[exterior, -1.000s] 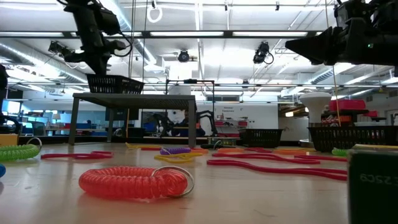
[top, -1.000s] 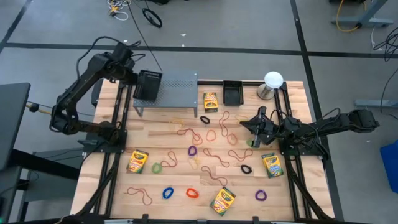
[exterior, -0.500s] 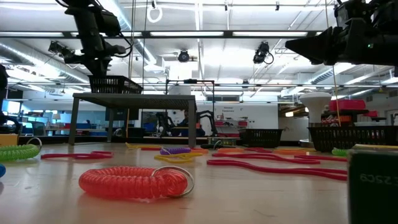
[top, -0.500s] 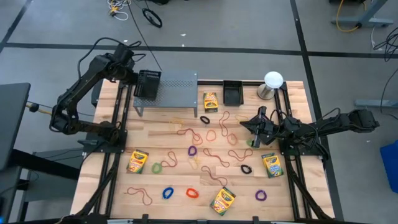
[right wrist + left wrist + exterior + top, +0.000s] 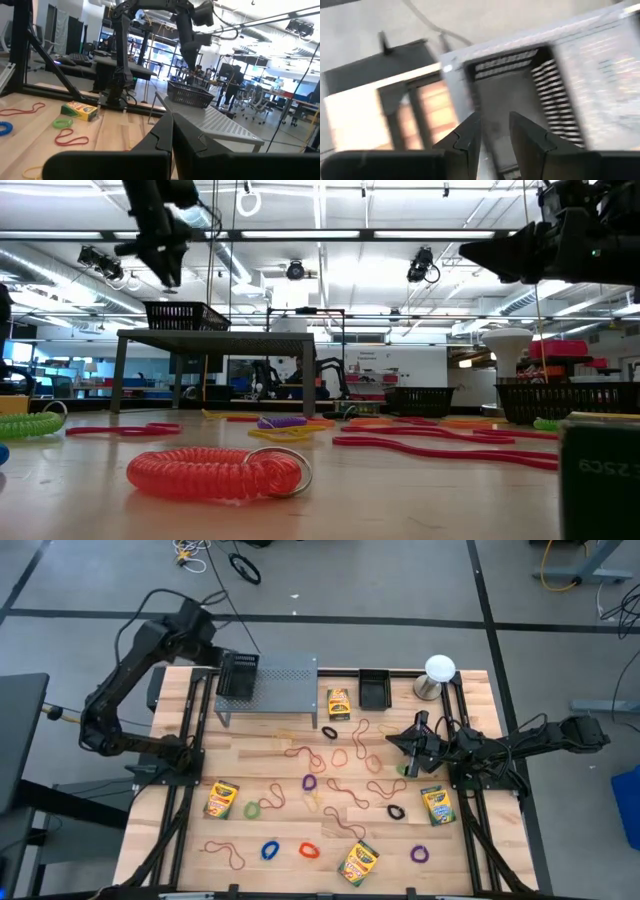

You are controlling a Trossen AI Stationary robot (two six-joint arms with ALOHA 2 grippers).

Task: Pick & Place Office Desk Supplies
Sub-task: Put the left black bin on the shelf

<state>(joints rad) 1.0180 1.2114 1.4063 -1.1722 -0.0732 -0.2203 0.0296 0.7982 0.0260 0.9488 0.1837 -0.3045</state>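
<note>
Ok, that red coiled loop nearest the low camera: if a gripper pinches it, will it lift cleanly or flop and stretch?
The red coiled loop looks like a springy plastic coil, so it will probably sag and stretch from a one-sided pinch. It seems light. A metal ring at one end may swing. It lies flat, so rolling is unlikely.

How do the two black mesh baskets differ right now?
The left basket sits up on the grey perforated shelf; the right basket rests directly on the table. The left end effector hangs above the left basket; nothing hangs over the right basket. Both are black mesh.
</note>
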